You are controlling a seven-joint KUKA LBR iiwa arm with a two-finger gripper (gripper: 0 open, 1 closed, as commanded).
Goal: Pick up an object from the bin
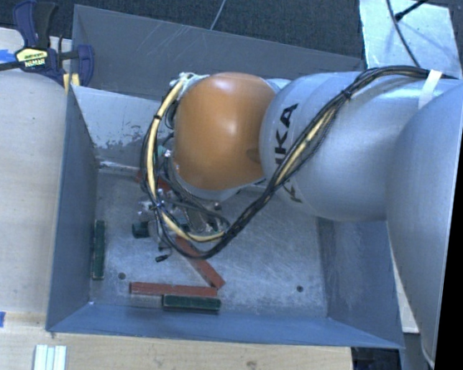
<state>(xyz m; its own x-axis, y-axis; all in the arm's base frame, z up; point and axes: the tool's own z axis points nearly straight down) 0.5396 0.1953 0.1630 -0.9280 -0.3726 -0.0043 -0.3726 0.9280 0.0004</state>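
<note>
Arm (362,146): nearest to you, it reaches in from the right of the cover (217,128) and bends down into the bin (197,328), hiding much of the floor.
Cover: the orange dome on the wrist is your landmark. Cables loop round its left and lower sides.
Gripper (165,229): it sits just below the cover, low over the floor, among its own wiring.
Grip: you cannot tell whether it is wide, narrow or holding anything, because the cover and cables hide it.
Slanted red bar (203,269): it lies just below the cover, with its upper end running in under the gripper. As the closest piece, treat it as the likeliest pick.
Flat red bar (170,290): it lies further below the cover, along the front wall.
Green bar (192,303): it touches the flat red bar's lower right edge, against the same wall.
Left green bar (99,249): it lies alone below-left of the cover, by the left wall, well apart from the gripper.
Walls: they slope, so loose pieces probably slide to the floor's edges, which would explain why these bars lie there.
Risk: bars hugging a wall leave you little room to close on them.
</note>
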